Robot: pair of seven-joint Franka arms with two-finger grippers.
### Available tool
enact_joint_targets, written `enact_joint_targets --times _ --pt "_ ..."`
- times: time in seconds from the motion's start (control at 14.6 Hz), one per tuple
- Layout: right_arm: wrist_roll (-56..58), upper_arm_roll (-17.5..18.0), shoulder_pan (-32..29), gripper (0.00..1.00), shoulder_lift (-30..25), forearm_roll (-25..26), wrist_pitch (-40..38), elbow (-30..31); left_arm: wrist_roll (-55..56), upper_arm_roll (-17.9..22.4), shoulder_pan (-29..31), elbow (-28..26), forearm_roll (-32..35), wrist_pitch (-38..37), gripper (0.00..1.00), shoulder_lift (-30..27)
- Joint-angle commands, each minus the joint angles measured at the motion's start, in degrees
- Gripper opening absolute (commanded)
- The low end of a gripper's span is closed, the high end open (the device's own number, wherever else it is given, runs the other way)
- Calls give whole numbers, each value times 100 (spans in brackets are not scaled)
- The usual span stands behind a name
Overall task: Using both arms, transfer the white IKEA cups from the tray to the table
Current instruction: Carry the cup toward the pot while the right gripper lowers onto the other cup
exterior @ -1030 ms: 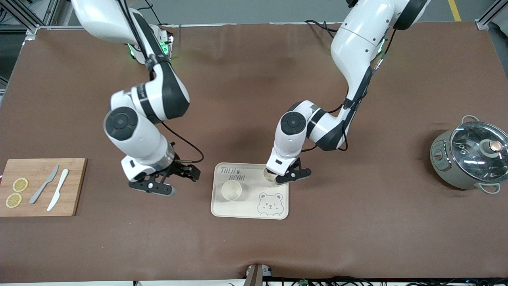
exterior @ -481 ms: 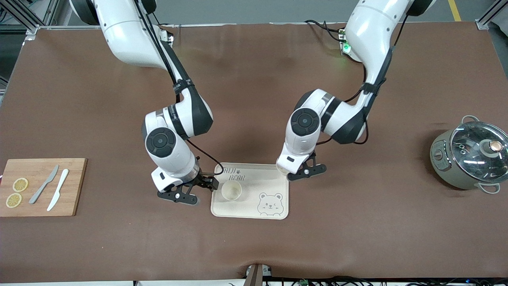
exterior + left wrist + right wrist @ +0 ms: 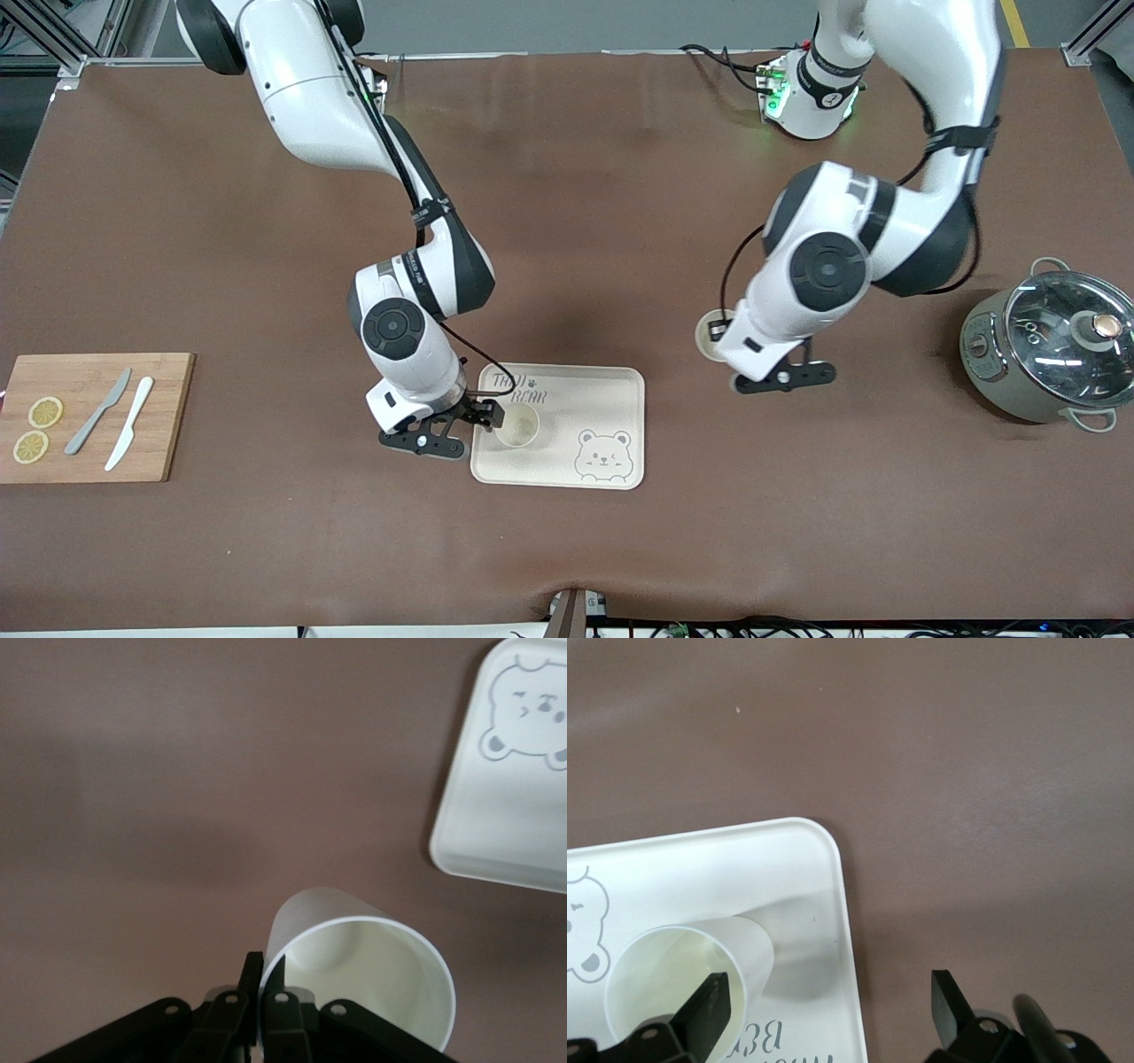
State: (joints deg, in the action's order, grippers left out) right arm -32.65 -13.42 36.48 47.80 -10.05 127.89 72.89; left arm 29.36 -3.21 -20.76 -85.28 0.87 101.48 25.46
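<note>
One white cup (image 3: 710, 335) was held by the left pincer (image 3: 769, 379), whose fingers were closed tight on the cup's wall at the rim, one inside and one outside, as was seen in the left wrist view (image 3: 354, 970). It was carried in the air over the bare table (image 3: 567, 549), clear of the tray (image 3: 611, 394) and toward the left arm's end, so it was judged that a free place for setting it down was being sought there. The other cup (image 3: 517, 426) was standing upright on the tray, near the tray's edge at the right arm's end, beside the printed lettering. The right pincer (image 3: 483, 424) was spread as wide as it goes, with nothing yet gripped; in the right wrist view one finger (image 3: 709, 1005) was seen at the cup's rim (image 3: 678, 988) and the other outside the tray, so the grip was probably being prepared on the wall, as with the first cup. A cutting board (image 3: 89, 416) with knives and a lidded pot (image 3: 1045, 354) were lying well apart at the two ends.
</note>
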Motion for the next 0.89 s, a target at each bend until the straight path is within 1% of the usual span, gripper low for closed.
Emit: enact_joint_targets --times 0.0,0.07,0.21,0.34,0.48,0.55,0.69,0.82 --pt "-101 14 78 100 151 -67 51 -205 -734 -39 404 -1048 -96 205 0 -829" --pt "-109 15 78 100 168 -67 95 -205 -1182 -39 606 -1504 -104 336 0 -1136" --pt "-127 15 87 100 247 -76 270 -205 -1852 -48 976 -2479 -104 906 0 -1787" --pt "-136 23 113 100 291 -76 333 -205 -2100 -48 1118 -3403 -148 1661 0 -2262" --pt "-145 23 157 100 361 -76 464 -205 -2205 -48 1162 -4168 -157 2356 0 -2588" --pt "-153 23 192 100 414 -76 543 -205 -2276 -39 1171 -4407 -157 2516 0 -2703" --pt "-162 23 236 100 502 -76 648 -205 -2460 -39 1223 -4689 -157 2631 0 -2817" --pt "-171 23 271 100 581 -84 754 -205 -2618 -30 1232 -4918 -270 2902 0 -2792"
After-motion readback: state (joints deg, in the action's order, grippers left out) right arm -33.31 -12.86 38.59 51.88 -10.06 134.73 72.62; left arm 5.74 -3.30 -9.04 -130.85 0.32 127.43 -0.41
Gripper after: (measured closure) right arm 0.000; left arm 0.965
